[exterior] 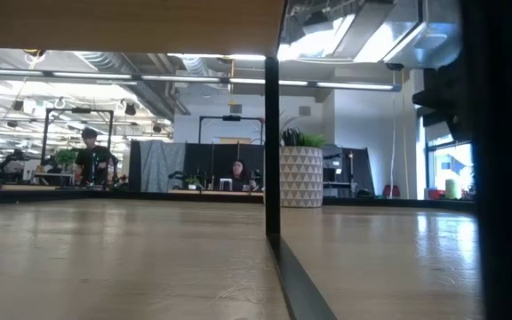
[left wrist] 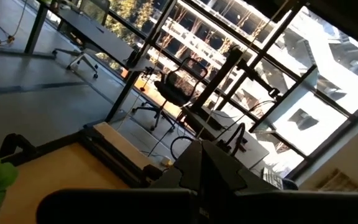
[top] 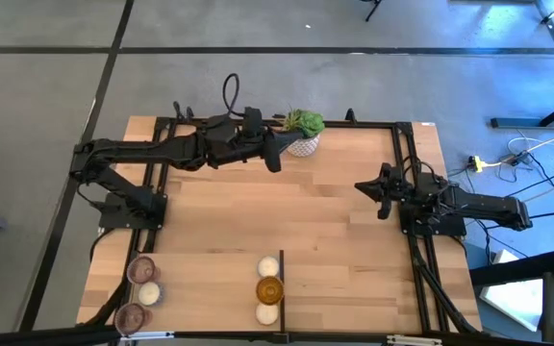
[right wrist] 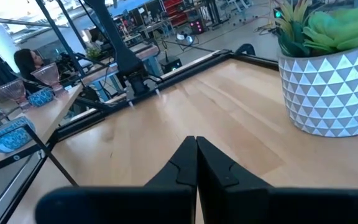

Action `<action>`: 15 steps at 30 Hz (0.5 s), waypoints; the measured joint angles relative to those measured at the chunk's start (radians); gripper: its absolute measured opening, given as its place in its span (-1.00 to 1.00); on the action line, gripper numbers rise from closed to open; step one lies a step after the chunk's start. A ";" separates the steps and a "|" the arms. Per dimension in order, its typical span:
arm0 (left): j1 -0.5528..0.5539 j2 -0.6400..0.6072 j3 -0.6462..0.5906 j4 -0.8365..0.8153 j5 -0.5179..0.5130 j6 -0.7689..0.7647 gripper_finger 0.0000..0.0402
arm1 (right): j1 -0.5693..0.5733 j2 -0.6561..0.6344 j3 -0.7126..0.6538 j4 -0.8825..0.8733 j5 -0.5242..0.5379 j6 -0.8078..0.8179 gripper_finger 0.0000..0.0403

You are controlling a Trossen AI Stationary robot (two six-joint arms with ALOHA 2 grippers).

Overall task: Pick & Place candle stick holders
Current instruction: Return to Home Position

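Since all six candle stick holders stand in two rows of three at the near edge, the job reads as finished. The wooden worktop between them and the arms offers free room inside its black frame. The left arm stretches along the far edge, its jaws pressed together on nothing, close beside the white plant pot, the one thing it could clip in folding home. The right arm sits at its own side edge, jaws likewise closed and empty, well apart from everything. Pinkish glass, white and pinkish fill the left corner. White, amber and white line a thin black divider.
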 joint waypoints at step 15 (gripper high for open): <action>-0.165 -0.176 -0.010 -0.285 0.107 0.317 -0.99 | 0.000 0.000 0.000 0.001 0.000 0.000 -1.00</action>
